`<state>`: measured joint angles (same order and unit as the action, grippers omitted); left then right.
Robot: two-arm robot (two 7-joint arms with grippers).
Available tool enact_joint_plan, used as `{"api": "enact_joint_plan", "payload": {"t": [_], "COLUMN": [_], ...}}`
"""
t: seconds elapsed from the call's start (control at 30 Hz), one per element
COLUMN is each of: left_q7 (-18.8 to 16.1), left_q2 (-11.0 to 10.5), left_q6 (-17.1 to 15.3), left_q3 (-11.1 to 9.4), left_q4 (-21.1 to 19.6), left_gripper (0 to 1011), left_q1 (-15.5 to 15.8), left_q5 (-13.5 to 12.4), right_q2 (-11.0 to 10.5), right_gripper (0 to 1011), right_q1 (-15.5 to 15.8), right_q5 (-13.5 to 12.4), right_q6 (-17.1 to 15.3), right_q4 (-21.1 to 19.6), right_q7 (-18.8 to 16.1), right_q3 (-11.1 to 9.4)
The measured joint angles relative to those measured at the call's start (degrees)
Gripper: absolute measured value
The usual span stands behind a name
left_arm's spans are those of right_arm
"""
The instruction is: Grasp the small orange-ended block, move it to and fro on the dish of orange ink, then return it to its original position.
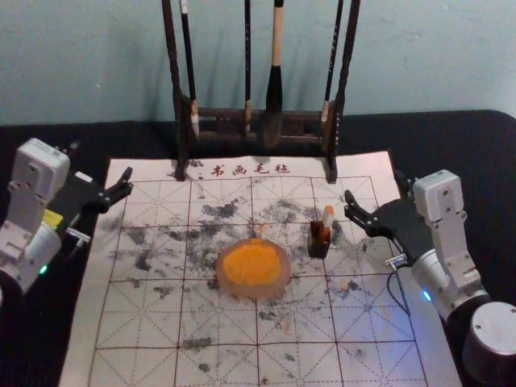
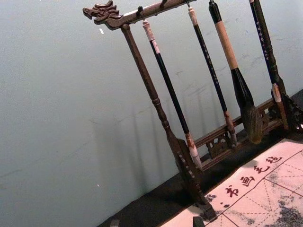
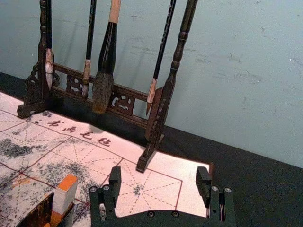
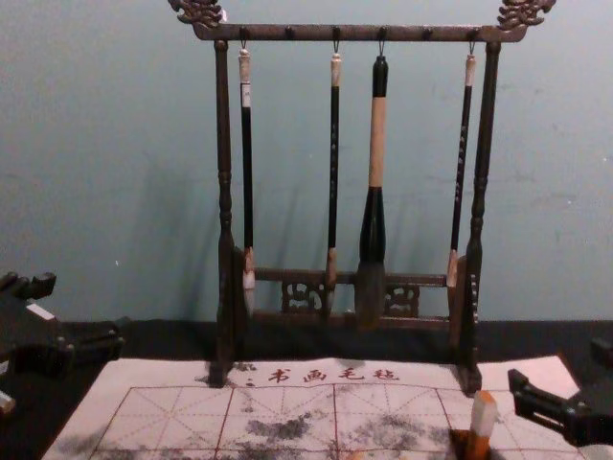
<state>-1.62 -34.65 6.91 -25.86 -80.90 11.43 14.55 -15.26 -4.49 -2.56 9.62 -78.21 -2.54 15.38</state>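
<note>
Well, right gripper [image 1: 374,185]: jaws wide apart, nothing between them; it hangs over the mat's right part, to the right of the block and its holder, touching neither.
Left gripper [image 1: 101,160]: jaws likewise spread and holding nothing, by the mat's left edge, well apart from the dish.
Small white block with an orange end [image 3: 65,196]: in its holder, nearly upright with a slight tilt, orange end up.
Dark brown open-topped holder [image 1: 319,247]: on the mat, between the dish and the right gripper.
Round pale-rimmed dish of orange ink [image 1: 285,279]: near the mat's middle, just left of the holder.
White gridded mat with black smudges [image 1: 137,322]: laid on black cloth [image 1: 48,355].
Dark carved wooden rack [image 4: 225,192]: standing at the mat's far edge, four brushes [image 4: 376,144] hanging in it, one much thicker.
Pale blue-green wall [image 4: 565,172]: behind the rack.
</note>
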Motion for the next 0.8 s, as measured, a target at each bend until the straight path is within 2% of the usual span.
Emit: {"api": "enact_joint_plan", "payload": {"t": [0.8], "left_q7": [0.0], "left_q2": [0.0], "left_q6": [0.0], "left_q3": [0.0], "left_q4": [0.0], "left_gripper": [1001], "left_q1": [0.0], "left_q5": [0.0], "right_q2": [-0.09], "right_gripper": [1000], "right_q1": [0.04], "right_q5": [-0.15], "right_q6": [-0.12], "right_q4": [-0.18], "right_q7": [-0.1], "right_q3": [0.02]}}
